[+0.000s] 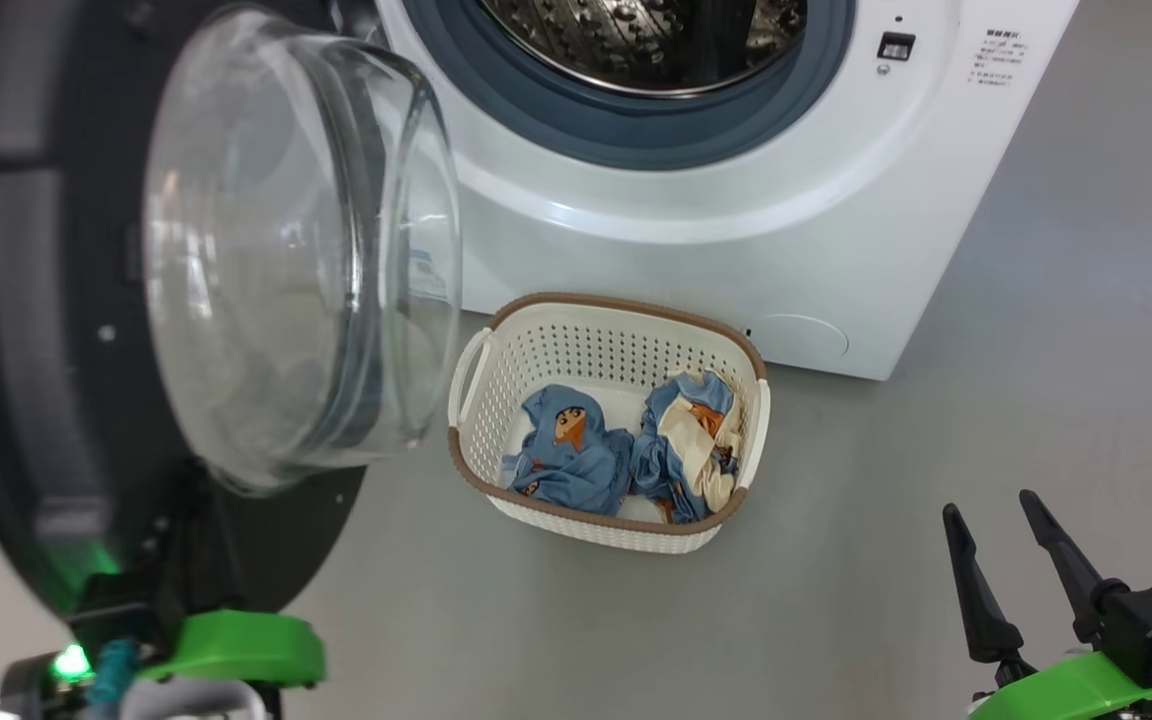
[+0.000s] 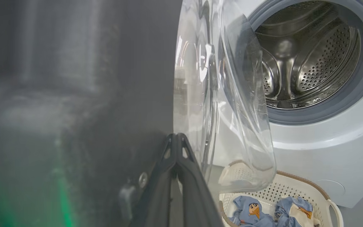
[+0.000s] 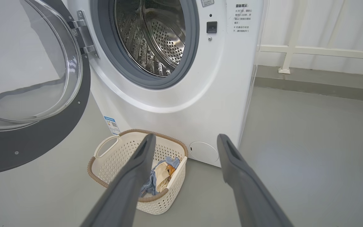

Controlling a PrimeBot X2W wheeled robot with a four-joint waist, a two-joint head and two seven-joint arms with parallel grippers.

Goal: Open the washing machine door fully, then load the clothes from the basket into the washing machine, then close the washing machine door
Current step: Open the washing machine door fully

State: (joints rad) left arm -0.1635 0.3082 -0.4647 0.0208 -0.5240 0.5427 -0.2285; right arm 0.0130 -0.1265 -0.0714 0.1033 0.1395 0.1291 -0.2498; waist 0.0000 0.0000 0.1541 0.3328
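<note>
Left wrist view: our left fingers [image 2: 187, 183], pinched together, lie against the washing machine door [image 2: 106, 78]; we should push steadily, right fingers [image 3: 131, 176] wide.

— What colour is the boxy front-loading washing machine [image 1: 736, 230]?
— White, with a grey-blue rubber gasket [image 1: 636, 135] round a shiny steel drum [image 1: 636, 40] dotted with rows of small holes. There is a little blue sticker [image 3: 112, 121] low on its left.
— And the large round door [image 1: 26, 400] on the left?
— Glossy black, with a clear glass bowl window [image 1: 286, 250].
— The small rectangular plastic basket [image 1: 596, 345]?
— Cream-white, perforated all over, with a brown woven-look rim.
— The crumpled fabric clothes [image 1: 576, 455] in it?
— Blue, printed with a cartoon face. The right one has cream and orange patches.
— The smooth floor [image 1: 936, 600]?
— Plain grey.
</note>
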